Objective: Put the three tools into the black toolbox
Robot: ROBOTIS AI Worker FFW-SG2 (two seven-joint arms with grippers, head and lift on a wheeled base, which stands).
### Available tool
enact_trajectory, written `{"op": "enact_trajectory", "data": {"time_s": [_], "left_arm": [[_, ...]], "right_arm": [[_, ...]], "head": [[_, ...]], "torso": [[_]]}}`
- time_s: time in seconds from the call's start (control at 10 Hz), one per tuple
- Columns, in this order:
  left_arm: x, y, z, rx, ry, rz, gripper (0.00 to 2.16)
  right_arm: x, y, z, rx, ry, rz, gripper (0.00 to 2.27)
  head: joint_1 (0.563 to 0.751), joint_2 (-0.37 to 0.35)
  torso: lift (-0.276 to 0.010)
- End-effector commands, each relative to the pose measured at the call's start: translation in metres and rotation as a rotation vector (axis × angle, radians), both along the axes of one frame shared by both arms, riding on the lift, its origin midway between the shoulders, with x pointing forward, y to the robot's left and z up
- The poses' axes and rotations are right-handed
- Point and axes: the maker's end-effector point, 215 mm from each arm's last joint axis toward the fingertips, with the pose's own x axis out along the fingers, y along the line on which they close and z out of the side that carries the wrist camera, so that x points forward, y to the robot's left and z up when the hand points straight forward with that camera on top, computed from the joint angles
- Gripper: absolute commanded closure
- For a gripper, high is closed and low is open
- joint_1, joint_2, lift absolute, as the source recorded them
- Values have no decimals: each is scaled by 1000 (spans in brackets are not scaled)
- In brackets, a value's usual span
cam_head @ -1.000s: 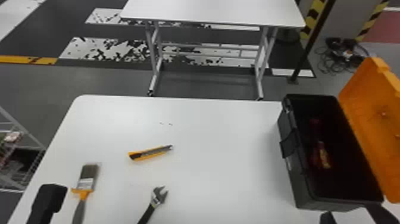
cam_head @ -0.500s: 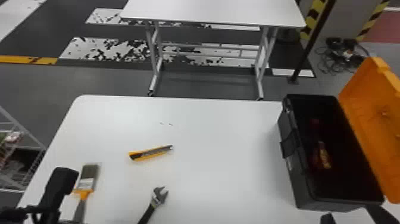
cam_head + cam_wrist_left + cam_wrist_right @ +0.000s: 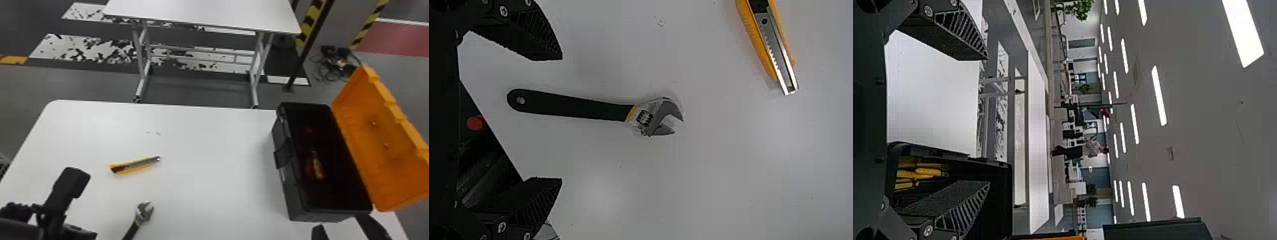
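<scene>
The left gripper (image 3: 68, 182) is over the table's near left part. In its wrist view the left gripper (image 3: 561, 119) stands open, with the black-handled wrench (image 3: 574, 106) lying on the table below, between the lines of its fingers. The wrench (image 3: 144, 212) lies right of that gripper in the head view. A yellow utility knife (image 3: 135, 164) lies farther back, also visible as the knife (image 3: 771, 47). The black toolbox (image 3: 287, 188) stands open on the right. Near its front end is the open, empty right gripper (image 3: 340, 223); its wrist view has the right gripper (image 3: 988, 119) beside the toolbox (image 3: 1000, 200).
The toolbox's orange lid (image 3: 380, 143) leans outward on the right. Inside the box lie a red-and-yellow item (image 3: 316, 166) and yellow items (image 3: 918, 173). The white table (image 3: 207, 159) spreads between knife and box; another table (image 3: 204, 12) stands beyond.
The head view has turned slightly right. The left gripper has moved forward and to the right, and now covers the spot where the brush lay. The right gripper has kept its place by the toolbox.
</scene>
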Motion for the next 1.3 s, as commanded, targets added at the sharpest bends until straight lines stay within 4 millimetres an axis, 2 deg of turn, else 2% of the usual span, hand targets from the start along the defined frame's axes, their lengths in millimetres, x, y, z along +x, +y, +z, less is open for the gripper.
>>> {"op": "enact_trajectory", "data": {"time_s": [0.0, 0.2, 0.5, 1.2], "left_arm": [[2, -8, -10, 13, 20, -31, 134], [0, -12, -24, 55, 44, -66, 134], [2, -12, -26, 67, 44, -74, 137], [-7, -5, -45, 99, 96, -77, 134]], "right_arm": [[0, -1, 1, -1, -1, -1, 113], [0, -1, 1, -1, -2, -1, 113], [1, 0, 1, -3, -2, 3, 113], [-3, 0, -11, 15, 19, 8, 113]], "head": [[695, -125], [695, -154], [695, -168], [695, -147]], "torso": [[-51], [-51], [-51], [-51]]}}
